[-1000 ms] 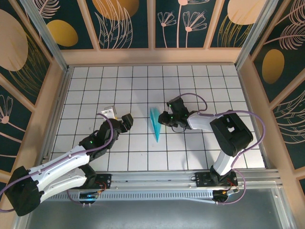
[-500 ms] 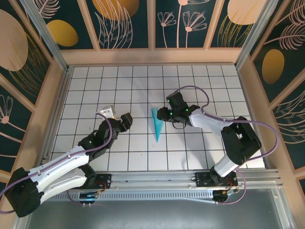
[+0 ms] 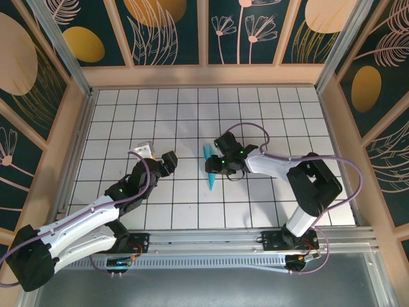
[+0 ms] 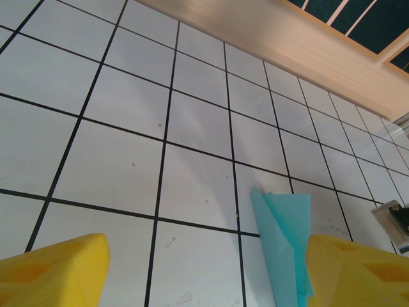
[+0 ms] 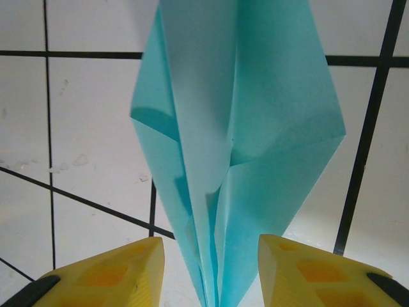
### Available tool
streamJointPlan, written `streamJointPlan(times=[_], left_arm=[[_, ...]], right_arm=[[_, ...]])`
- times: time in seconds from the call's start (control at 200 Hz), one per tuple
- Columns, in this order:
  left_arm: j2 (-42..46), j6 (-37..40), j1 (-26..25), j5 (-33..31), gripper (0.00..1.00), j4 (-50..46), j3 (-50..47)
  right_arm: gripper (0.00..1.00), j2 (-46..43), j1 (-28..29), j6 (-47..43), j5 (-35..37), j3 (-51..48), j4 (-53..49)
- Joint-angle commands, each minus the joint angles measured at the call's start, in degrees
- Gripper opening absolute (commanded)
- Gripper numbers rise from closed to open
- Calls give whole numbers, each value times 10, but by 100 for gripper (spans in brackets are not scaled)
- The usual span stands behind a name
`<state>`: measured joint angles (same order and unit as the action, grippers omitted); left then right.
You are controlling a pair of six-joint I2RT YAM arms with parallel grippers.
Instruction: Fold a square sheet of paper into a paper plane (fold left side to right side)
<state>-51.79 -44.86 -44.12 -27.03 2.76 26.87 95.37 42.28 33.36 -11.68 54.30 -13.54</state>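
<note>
Teal paper plane (image 5: 236,160) on tiles (image 5: 96,128), between parted fingers (image 5: 108,272) of right hand (image 5: 211,268)

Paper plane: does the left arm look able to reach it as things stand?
Probably yes, though crowded. The left gripper is open and bare table lies between it and the paper plane; the right gripper straddles the plane's middle, so only its ends look free.

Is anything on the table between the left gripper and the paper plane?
Nothing visible does. Bare white tiles lie between the left gripper and the paper plane. The right gripper is at the plane from the opposite side, with its fingers apart on either side of the folded paper.
</note>
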Motion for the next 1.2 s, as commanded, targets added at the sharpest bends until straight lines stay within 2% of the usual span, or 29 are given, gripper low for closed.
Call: streamJointPlan(times=[0.0, 0.17, 0.495, 1.196], left_arm=[[4, 2, 6, 1, 80, 2, 9], [3, 2, 6, 2, 80, 1, 10], [3, 1, 8, 3, 80, -2, 11], [6, -1, 10, 6, 81, -7, 7]], right_arm=[[42, 15, 7, 4, 0, 24, -9], [37, 28, 8, 2, 6, 30, -12], [21, 42, 9, 2, 9, 37, -11], [14, 98, 26, 25, 45, 69, -39]])
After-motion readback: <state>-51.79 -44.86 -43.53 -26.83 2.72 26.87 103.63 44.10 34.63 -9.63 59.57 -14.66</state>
